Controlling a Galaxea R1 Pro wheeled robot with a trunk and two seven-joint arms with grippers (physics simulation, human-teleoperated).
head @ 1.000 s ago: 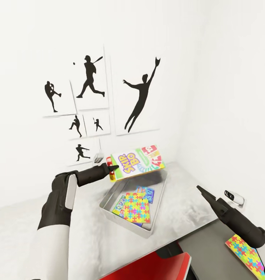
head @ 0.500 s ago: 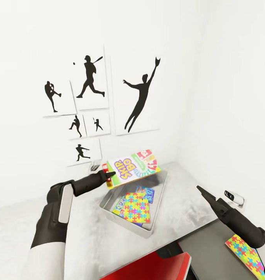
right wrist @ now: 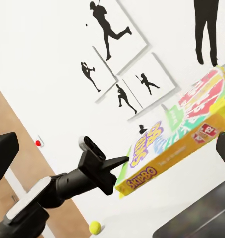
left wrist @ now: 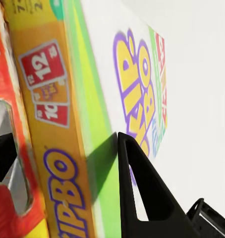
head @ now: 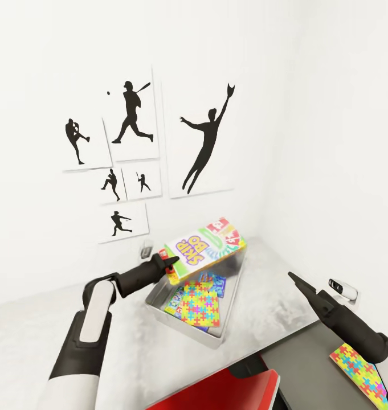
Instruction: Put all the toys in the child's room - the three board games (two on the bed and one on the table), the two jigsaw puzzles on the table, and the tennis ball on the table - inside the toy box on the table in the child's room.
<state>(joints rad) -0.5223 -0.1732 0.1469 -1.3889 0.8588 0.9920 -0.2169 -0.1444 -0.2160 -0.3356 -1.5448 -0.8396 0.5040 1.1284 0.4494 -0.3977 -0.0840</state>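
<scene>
Your left gripper (head: 170, 263) clenches the Skip-Bo board game (head: 206, 245) above the toy box (head: 159, 293), where one jigsaw puzzle (head: 200, 305) lies; another puzzle (head: 360, 373) remains outside; your right gripper (head: 290, 275): empty.

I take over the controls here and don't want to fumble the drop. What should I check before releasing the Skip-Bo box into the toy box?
1. Left gripper shut on the Skip-Bo box: ok.
2. Box held above the toy box: ok, over its far part.
3. Box level: not ok, tilted.
4. Room inside: cannot tell; a jigsaw puzzle and other boxes lie there.
5. Right gripper clear of the drop: ok.
6. Second jigsaw puzzle in the bin: not ok.
</scene>
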